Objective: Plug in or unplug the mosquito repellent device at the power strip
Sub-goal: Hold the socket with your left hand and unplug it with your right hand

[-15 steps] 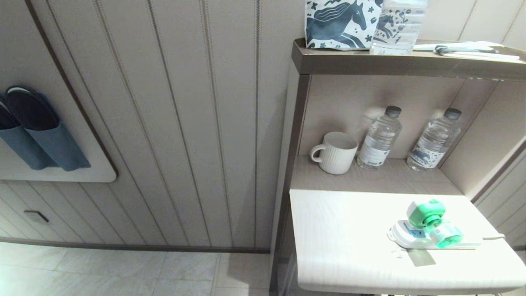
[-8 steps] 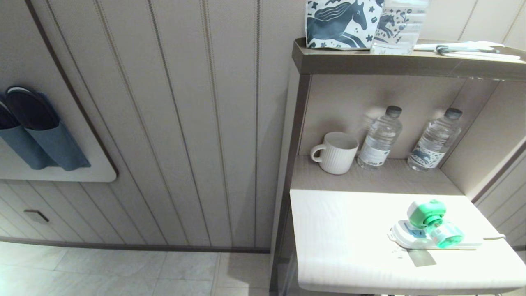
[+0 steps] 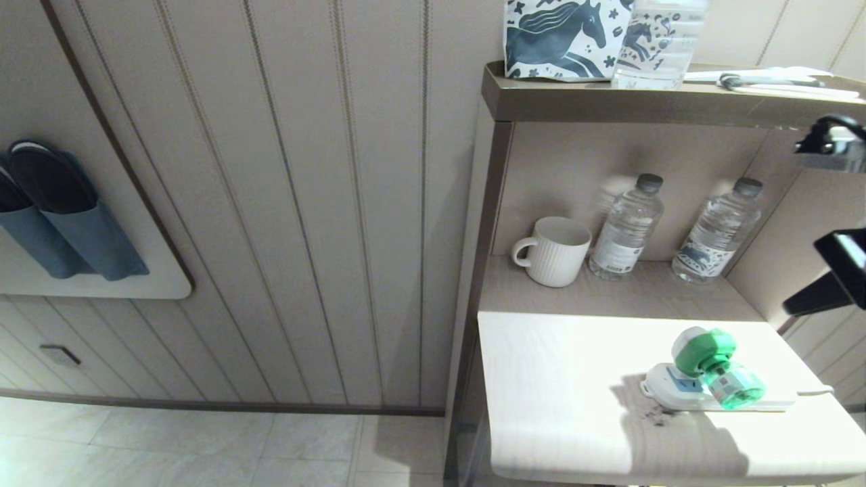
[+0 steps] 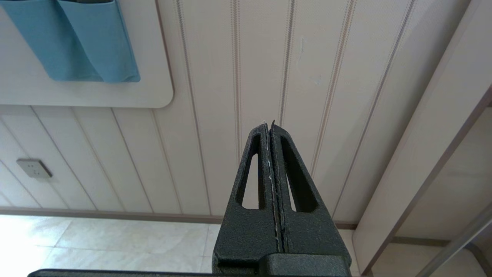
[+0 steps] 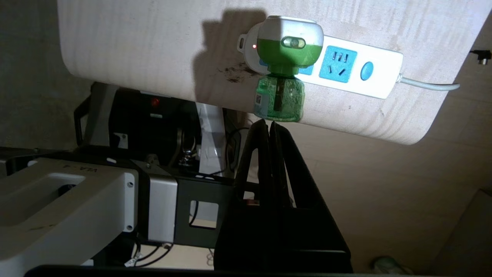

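Observation:
The mosquito repellent device, white and green with a translucent green bottle, sits on the end socket of the white power strip, which lies on the white table at its right side. In the right wrist view, the device and the strip lie just beyond my right gripper, which is shut, empty and a little short of the bottle. A small red light glows beside the device. My left gripper is shut and empty, facing the panelled wall away from the table.
A white mug and two clear water bottles stand on the shelf behind the table. A horse-patterned bag sits on the top ledge. Right arm parts show at the right edge. My base lies below the table.
My right arm has swung up into the head view's right edge, and a shadow now falls on the table around the strip. The device and strip have not moved.

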Robot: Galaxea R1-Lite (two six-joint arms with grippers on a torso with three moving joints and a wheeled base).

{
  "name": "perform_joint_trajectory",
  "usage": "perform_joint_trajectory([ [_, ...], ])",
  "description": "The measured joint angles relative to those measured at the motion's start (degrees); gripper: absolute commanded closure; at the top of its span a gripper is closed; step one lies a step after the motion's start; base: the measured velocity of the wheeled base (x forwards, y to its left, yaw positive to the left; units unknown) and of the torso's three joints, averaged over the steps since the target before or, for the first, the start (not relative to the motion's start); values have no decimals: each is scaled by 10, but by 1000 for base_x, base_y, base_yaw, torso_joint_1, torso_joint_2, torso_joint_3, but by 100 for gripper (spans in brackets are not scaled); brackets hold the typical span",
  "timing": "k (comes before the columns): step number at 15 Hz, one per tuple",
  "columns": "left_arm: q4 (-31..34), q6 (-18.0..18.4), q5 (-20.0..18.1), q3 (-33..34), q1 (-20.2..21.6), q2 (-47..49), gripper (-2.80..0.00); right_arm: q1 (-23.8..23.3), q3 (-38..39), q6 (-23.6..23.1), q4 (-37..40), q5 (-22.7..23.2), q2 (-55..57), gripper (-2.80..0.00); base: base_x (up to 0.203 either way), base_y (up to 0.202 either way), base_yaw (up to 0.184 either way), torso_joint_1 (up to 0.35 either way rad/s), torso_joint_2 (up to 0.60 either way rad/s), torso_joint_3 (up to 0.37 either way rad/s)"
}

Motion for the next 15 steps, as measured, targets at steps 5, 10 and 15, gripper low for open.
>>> perform_joint_trajectory([
  [5,0,0,0,0,0,0,0,-18,-32,-15,16,-3,103,-280,0,0,0,0,0,0],
  [10,0,0,0,0,0,0,0,-42,-47,-16,19,-3,135,-280,0,0,0,0,0,0],
  [15,0,0,0,0,0,0,0,-51,-12,-16,16,-2,145,-280,0,0,0,0,0,0],
])
